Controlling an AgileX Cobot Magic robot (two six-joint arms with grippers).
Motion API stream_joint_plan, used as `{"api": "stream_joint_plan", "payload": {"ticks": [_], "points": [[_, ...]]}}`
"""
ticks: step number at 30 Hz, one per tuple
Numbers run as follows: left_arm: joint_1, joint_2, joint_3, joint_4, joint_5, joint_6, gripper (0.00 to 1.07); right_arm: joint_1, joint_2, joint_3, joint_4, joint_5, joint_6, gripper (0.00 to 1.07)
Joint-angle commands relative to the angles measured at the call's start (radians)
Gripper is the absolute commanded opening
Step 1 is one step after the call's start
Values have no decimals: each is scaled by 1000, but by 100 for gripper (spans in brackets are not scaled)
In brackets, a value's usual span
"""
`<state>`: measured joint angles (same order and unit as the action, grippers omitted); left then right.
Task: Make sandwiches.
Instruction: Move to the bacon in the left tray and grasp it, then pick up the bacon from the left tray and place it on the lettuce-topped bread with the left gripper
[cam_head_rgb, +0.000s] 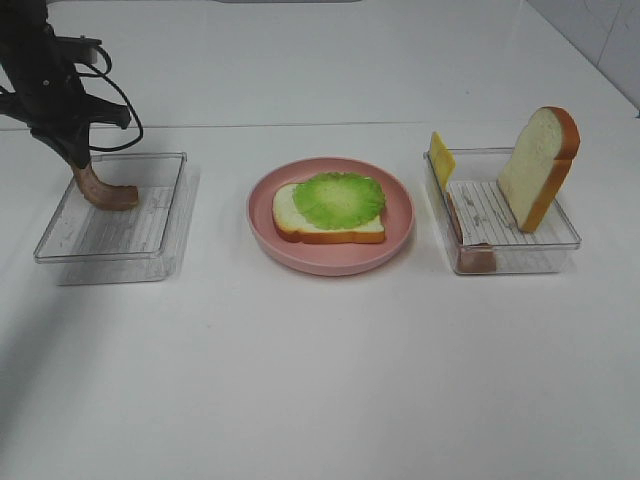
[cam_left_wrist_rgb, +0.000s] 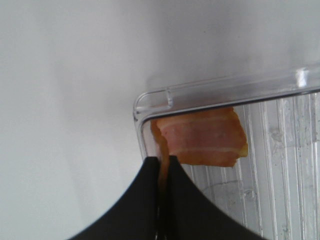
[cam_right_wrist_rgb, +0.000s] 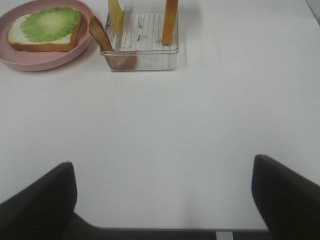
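Note:
On the round pink plate (cam_head_rgb: 330, 258) lies one white bread slice (cam_head_rgb: 290, 215) with green lettuce (cam_head_rgb: 340, 198) on top. My left gripper (cam_head_rgb: 80, 165) hangs over the far end of the left clear tray (cam_head_rgb: 110, 245), shut on one end of a brown bacon strip (cam_head_rgb: 108, 193). The left wrist view shows the black fingers (cam_left_wrist_rgb: 190, 200) pinched on the bacon (cam_left_wrist_rgb: 205, 137) near the tray's corner. My right gripper (cam_right_wrist_rgb: 162, 200) stands open over bare table, well short of the right tray (cam_right_wrist_rgb: 145, 60), and holds nothing.
The right clear tray (cam_head_rgb: 520, 255) holds an upright bread slice (cam_head_rgb: 540, 165), a yellow cheese slice (cam_head_rgb: 441, 158) leaning at its far left corner, and a brown-pink piece (cam_head_rgb: 470, 250) against its left wall. White tabletop lies in front of the plate and both trays.

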<state>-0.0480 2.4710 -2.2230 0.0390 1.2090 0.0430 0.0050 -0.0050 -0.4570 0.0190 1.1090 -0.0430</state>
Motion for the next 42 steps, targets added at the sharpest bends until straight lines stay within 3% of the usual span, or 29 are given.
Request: {"api": "stream_joint_plan", "payload": {"ticks": [1,11,24,31,42], "points": [[-7,-5,-2,-12,-7,-8,0,-4,-20,4,-2,-5,-2,92],[-19,-74,-3,-39,58,-9,0,-4,-20,4,-2,-5,-2,92],[-99,-270,-4,-98,86,-22,0,-4,-20,4,-2,-5,-2,92],[-188,-287,-19,-267,77,8,0,-4,-20,4,-2,-5,-2,92],[-308,-268,-19,-401,-58,20,0,-4,-20,4,-2,-5,-2,92]]}}
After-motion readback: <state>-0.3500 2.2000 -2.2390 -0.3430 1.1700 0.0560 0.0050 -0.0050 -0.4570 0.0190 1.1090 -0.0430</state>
